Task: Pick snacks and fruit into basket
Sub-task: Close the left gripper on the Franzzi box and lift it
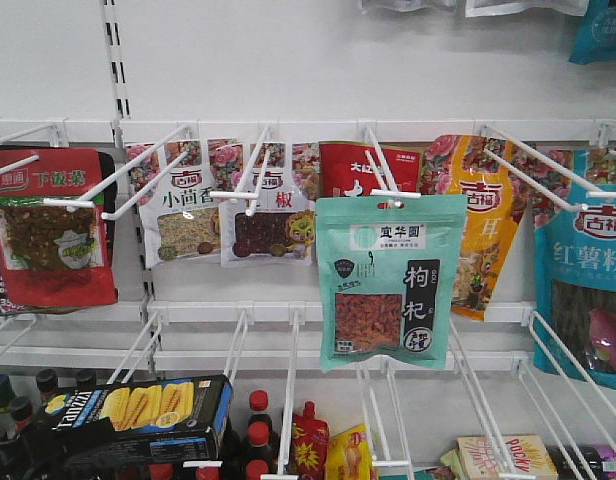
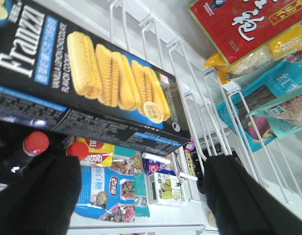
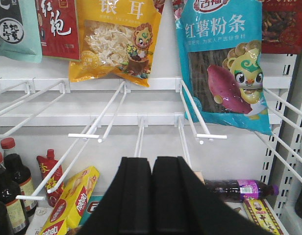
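Black pads of the left end effector (image 2: 138, 166) gape wide, released, not touching the black-and-blue box (image 2: 87, 78) lettered "Franzzi". The right end effector (image 3: 152, 164) is clenched, empty. Only the front view shows the mint-green pouch (image 1: 388, 280) whole, marked 枸杞, hanging from a peg (image 1: 383, 175).

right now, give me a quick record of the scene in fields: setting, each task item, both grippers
setting: white shop wall with wire peg hooks, pouches hanging from them
mint-green pouch: hanging on a middle hook, no gripper near it
biscuit box: tilted in the lower row, just ahead of the left gripper
left gripper: open, fingers wide apart, not closed on the box
right gripper: shut, nothing held, facing bare hooks below the orange-yellow pouch
fruit: not in view
basket: not in view
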Controlling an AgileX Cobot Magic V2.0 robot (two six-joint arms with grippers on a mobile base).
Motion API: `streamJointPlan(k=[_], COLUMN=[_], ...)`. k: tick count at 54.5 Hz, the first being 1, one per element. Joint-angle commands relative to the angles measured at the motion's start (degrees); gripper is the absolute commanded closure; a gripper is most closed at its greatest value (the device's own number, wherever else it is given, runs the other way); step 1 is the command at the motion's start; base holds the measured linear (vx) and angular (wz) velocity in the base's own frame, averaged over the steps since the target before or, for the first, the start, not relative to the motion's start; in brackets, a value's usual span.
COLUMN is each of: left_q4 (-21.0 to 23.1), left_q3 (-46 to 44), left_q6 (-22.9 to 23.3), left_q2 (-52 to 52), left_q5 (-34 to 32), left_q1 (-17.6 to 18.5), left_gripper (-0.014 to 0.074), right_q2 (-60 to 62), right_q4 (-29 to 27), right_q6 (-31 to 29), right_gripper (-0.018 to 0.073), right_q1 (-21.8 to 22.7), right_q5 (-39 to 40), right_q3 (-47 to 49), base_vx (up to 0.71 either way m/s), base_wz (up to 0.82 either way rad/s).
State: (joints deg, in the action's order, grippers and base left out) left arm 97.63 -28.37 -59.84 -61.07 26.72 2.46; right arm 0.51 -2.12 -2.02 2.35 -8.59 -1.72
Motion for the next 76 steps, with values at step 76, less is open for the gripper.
streamJointPlan(k=[76], left_q4=[-10.59], left_q3=[-7.15], left_q6=[-61.01], left_q2=[-2.54], left_q5=[0.84], left_q1=[0.89], left_gripper=[0.0012], right_q2=[0.64], right_q4=[0.49], right_q6=[-0.53], right_gripper=[0.0567], right_q1=[0.01], right_q5=[4.80], right_q3=[-0.68], base_vx=[0.00], base_wz=[0.00])
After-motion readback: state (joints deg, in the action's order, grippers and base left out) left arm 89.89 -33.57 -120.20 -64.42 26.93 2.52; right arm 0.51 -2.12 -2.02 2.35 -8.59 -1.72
